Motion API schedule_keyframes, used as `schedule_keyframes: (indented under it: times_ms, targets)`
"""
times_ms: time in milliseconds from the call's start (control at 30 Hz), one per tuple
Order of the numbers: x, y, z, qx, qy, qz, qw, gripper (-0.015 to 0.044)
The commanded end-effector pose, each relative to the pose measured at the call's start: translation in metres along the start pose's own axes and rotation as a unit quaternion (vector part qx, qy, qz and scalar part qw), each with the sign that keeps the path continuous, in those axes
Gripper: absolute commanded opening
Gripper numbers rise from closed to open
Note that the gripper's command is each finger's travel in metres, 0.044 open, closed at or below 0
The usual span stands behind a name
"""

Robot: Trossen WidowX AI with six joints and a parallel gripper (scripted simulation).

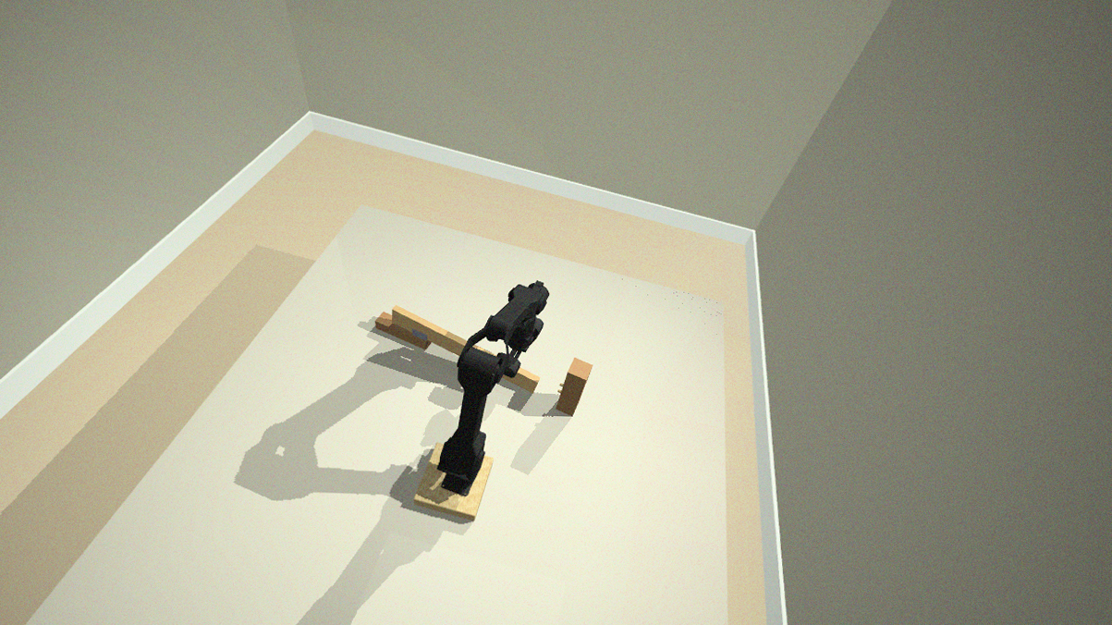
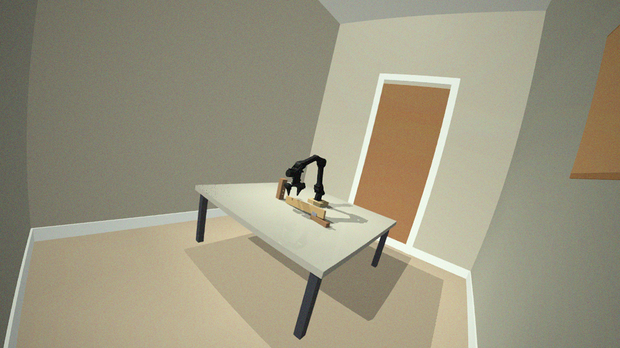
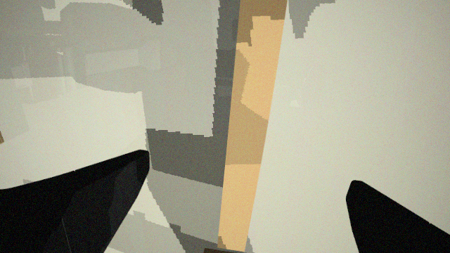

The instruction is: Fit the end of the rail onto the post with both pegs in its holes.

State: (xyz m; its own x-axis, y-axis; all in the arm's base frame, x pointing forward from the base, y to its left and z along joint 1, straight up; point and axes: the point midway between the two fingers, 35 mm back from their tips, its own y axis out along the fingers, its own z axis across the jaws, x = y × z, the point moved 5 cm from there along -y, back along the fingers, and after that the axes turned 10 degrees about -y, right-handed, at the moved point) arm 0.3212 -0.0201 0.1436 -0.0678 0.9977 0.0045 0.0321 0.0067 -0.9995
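The long wooden rail [image 1: 439, 333] [image 2: 305, 206] [image 3: 246, 140] slopes down from the blue-grey bracket [image 1: 419, 335] [image 2: 313, 214] on the low footboard block [image 1: 395, 332] [image 2: 320, 221] to the table. A gap separates its low end from the upright post [image 1: 574, 392] [image 2: 280, 189]. Small pegs [image 1: 561, 387] stick out of the post toward the rail. My gripper [image 2: 293, 194] [image 3: 247, 175] is open and empty. It points down above the rail's lower part, with the rail between the two fingers in the wrist view. The arm covers part of the rail in the top view. The end holes are not visible.
The arm's wooden base [image 1: 447, 506] [image 2: 319, 202] stands to one side of the rail. The pale table [image 1: 620, 495] [image 2: 253, 217] carries everything. Arm shadows cross it and the rail. The post rises close beside the gripper in the exterior view.
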Motion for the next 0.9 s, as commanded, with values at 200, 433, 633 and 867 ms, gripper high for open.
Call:
schedule_keyframes:
  times_ms: [200, 433, 633, 867]
  targets:
    - [0.000, 0.012, 0.001, 0.002, -0.005, 0.003, 1.000, 0.0440]
    - [0.000, 0.023, 0.000, 0.002, -0.005, 0.003, 1.000, 0.0440]
    - [0.000, 0.033, 0.000, 0.002, -0.005, 0.003, 1.000, 0.0440]
    - [0.000, 0.044, 0.000, 0.002, -0.005, 0.003, 1.000, 0.0440]
